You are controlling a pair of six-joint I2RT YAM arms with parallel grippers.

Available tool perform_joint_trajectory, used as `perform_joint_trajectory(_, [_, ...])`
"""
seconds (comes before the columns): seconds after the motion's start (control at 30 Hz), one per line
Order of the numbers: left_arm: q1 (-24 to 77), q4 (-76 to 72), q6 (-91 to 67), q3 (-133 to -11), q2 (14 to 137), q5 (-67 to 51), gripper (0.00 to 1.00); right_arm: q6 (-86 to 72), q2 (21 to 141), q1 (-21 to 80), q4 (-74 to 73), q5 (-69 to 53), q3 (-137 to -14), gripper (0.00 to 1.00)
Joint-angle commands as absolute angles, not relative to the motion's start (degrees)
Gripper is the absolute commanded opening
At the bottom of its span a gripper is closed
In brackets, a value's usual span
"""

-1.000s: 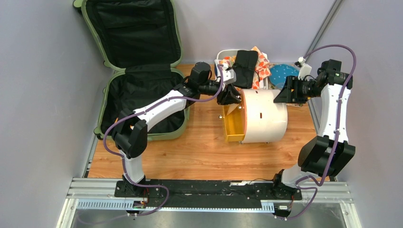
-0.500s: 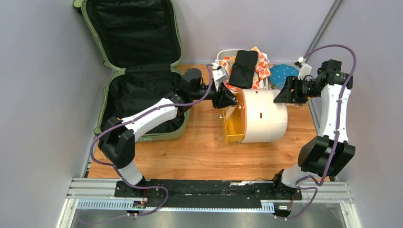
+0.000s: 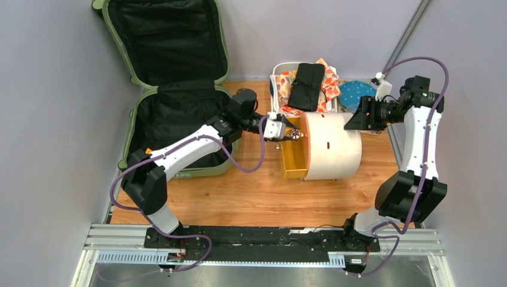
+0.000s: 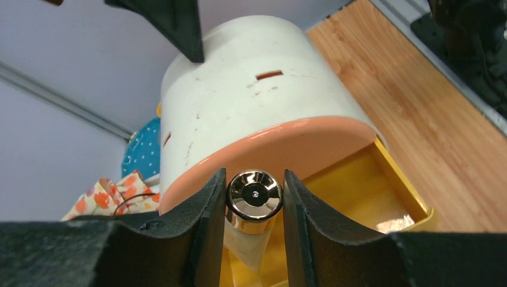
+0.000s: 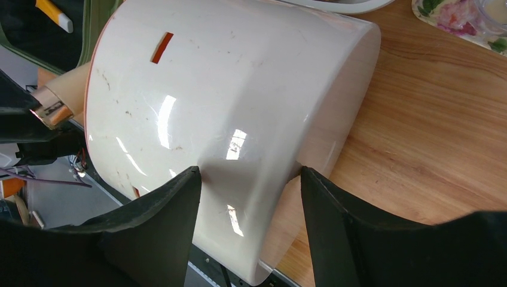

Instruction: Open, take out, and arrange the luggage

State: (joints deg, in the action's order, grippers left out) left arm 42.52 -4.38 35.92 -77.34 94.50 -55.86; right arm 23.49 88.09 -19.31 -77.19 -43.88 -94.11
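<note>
The luggage [image 3: 173, 89] sits wide open at about 10 o'clock on the table [image 3: 251, 197]. One half is flat and the other stands up behind it, black lining showing. The left gripper [image 4: 254, 179] is pinching a little bottle [image 4: 254, 200] with a shiny metal cap, right at the orange end of the cream cylinder [image 3: 335, 146] and over its pulled-out yellow drawer [image 4: 370, 197]. The right gripper [image 5: 248, 176] is partly open at the cylinder's far end, at its 3 o'clock. At the table's 12 o'clock, a white tub [image 3: 278, 72] holds floral cloth [image 3: 330, 89] and a black pouch [image 3: 308, 85]. There's a blue dotted plate [image 3: 357, 92] at 1.
</note>
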Motion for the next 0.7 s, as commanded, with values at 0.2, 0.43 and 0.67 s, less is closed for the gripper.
perform_joint_trajectory(0.2, [45.79,11.59,64.26,-80.94,93.96,-57.83,0.64,25.84,88.33,-19.6,-83.5,-39.64,-92.37,0.64])
perform_joint_trajectory(0.43, [44.57,8.79,52.58,-78.84,89.39,-52.39,0.82,26.01,88.51,-19.6,-83.58,-39.73,-92.9,0.64])
perform_joint_trajectory(0.67, [38.86,3.43,31.22,-63.93,82.89,-44.67,0.3,26.02,88.33,-19.6,-84.02,-40.34,-93.16,0.64])
